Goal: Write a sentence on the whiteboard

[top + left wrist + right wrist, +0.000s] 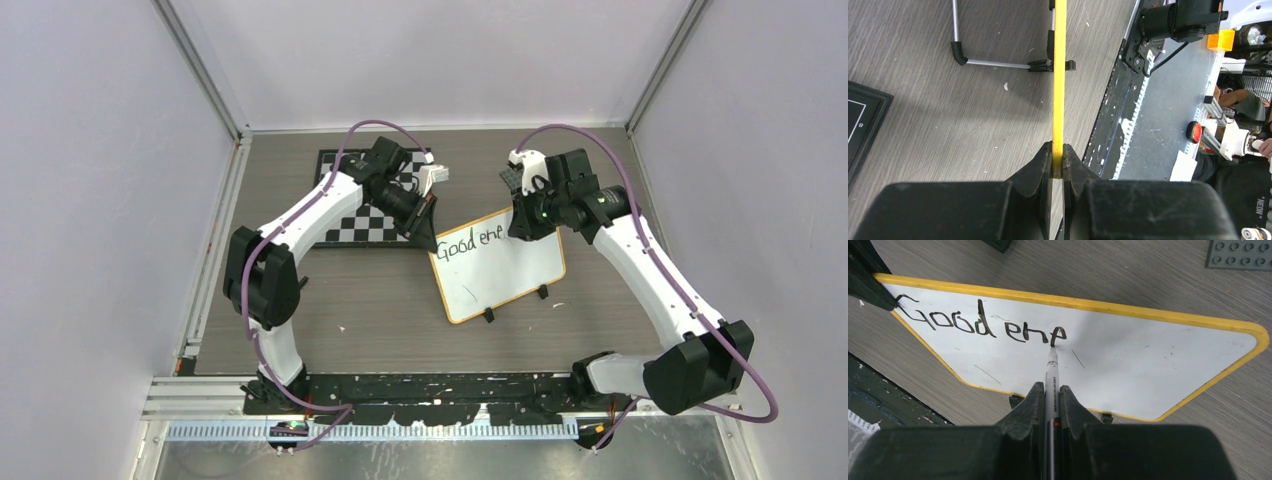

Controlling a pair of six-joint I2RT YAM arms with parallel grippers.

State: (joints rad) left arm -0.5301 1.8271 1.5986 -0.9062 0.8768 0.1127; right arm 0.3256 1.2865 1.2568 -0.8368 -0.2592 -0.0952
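The whiteboard (505, 275), white with a yellow rim, lies mid-table and bears the black writing "Good ene" (980, 325) along its far edge. My left gripper (432, 232) is shut on the board's far left corner; in the left wrist view the yellow rim (1059, 75) runs edge-on between the jaws of the left gripper (1058, 159). My right gripper (1050, 390) is shut on a grey marker (1051, 377), its tip touching the board at the last letter. In the top view the right gripper (527, 228) hangs over the board's far edge.
A black-and-white chessboard (365, 215) lies at the back left, under my left arm. A grey studded plate (1240, 254) lies beyond the whiteboard. The board's metal stand (998, 62) shows beneath it. A black rail (440, 385) runs along the near table edge.
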